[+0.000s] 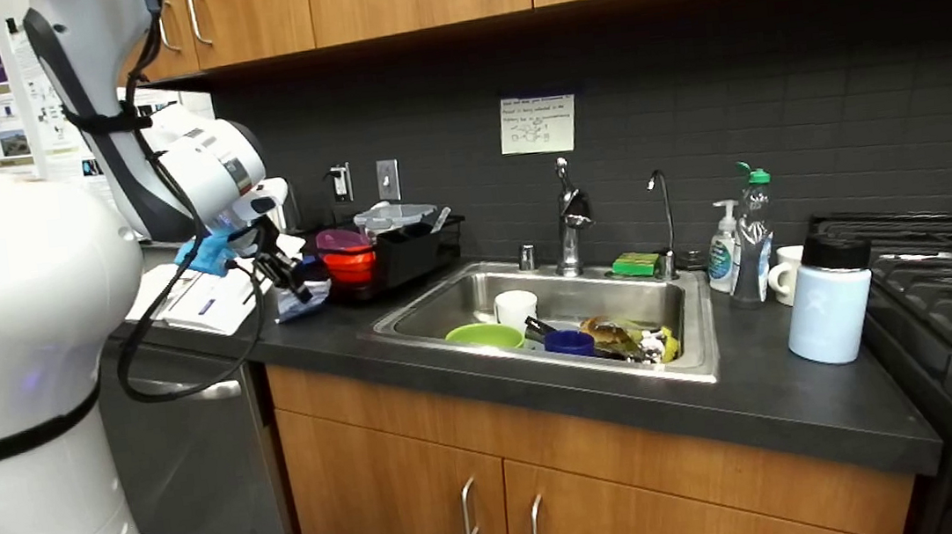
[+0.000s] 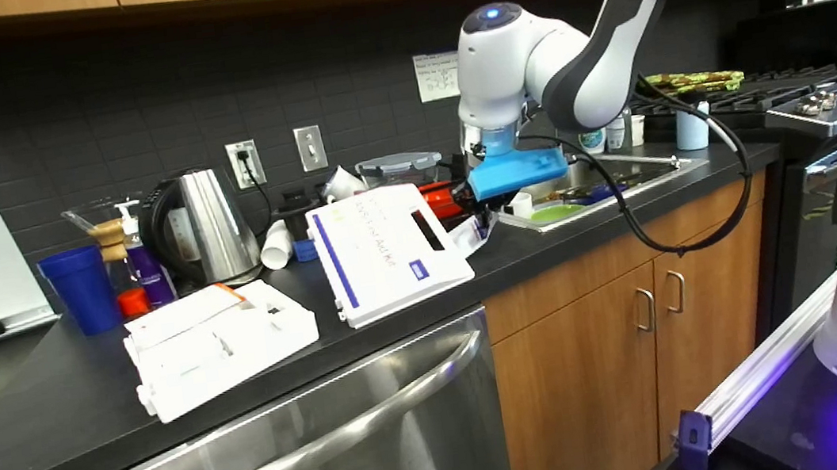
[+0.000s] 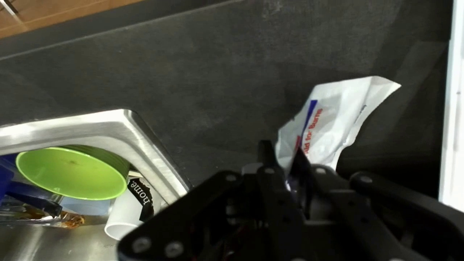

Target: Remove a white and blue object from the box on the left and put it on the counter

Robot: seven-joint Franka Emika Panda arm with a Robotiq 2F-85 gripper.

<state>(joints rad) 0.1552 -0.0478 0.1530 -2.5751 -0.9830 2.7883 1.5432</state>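
Note:
A crumpled white and blue packet with red print (image 3: 333,119) shows in the wrist view; it also shows in both exterior views (image 1: 303,301) (image 2: 469,237). My gripper (image 3: 282,149) is shut on its near end, with the fingers close together and part of the packet between them. The gripper (image 1: 294,284) is low over the counter (image 1: 765,405), left of the sink. The packet's lower edge is at or just above the surface; I cannot tell which. The white first aid box (image 2: 388,251) stands open beside it; its edge shows in the wrist view (image 3: 449,123).
The steel sink (image 3: 119,121) holds a green bowl (image 3: 72,174) and a white cup (image 3: 123,214). A black dish rack (image 1: 417,251) with red bowls (image 1: 349,267) stands behind the gripper. A white open tray (image 2: 225,346), kettle (image 2: 213,220) and blue cup (image 2: 82,288) stand farther along the counter.

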